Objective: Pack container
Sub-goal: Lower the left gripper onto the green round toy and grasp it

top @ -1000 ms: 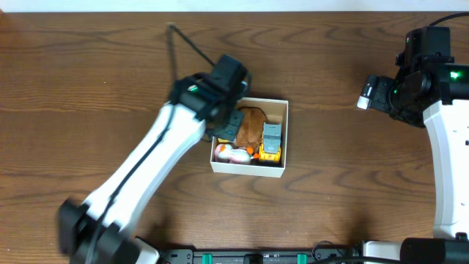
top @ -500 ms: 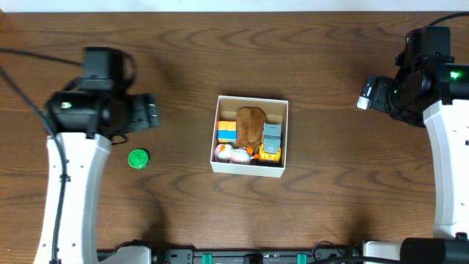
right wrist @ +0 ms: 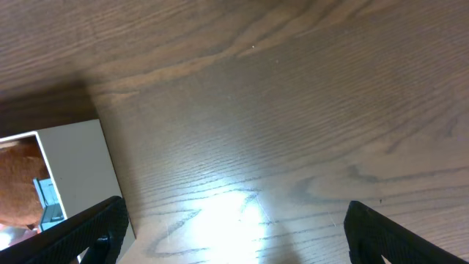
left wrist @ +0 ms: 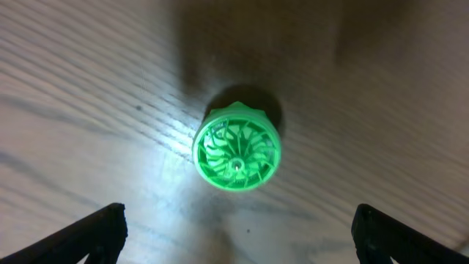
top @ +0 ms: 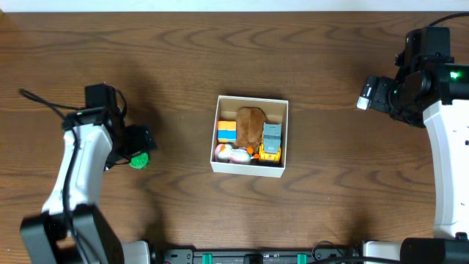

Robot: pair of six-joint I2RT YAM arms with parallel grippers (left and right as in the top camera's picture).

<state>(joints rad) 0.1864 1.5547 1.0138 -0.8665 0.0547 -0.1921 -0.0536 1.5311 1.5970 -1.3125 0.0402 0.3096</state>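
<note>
- The left tool point(left wrist: 238, 224) is spread wide and holds nothing. Only its two tips show, at the 5 and 7 o'clock corners of the left wrist view.
- A green ribbed wheel point(left wrist: 237, 156) lies flat on the surface point(left wrist: 80, 81), at 12 o'clock from the tips and centred between them.
- The step in hand looks like picking up that wheel. Keep it centred, come down until the tips flank its rim, then close across the widest part. An off-centre pinch on so low and round a piece would likely squirt it away.
- The container point(top: 248, 169) sits at 3 o'clock from the wheel, well apart. It already holds a brown soft toy point(top: 251, 125), a blue-and-orange block point(top: 226, 130) and a grey-and-yellow truck point(top: 272, 142).
- Bare floor shows only along its 12 o'clock wall, so that is the likeliest drop spot.
- The right tool point(right wrist: 234, 227) hangs farther out at 3 o'clock, wide open and empty.
</note>
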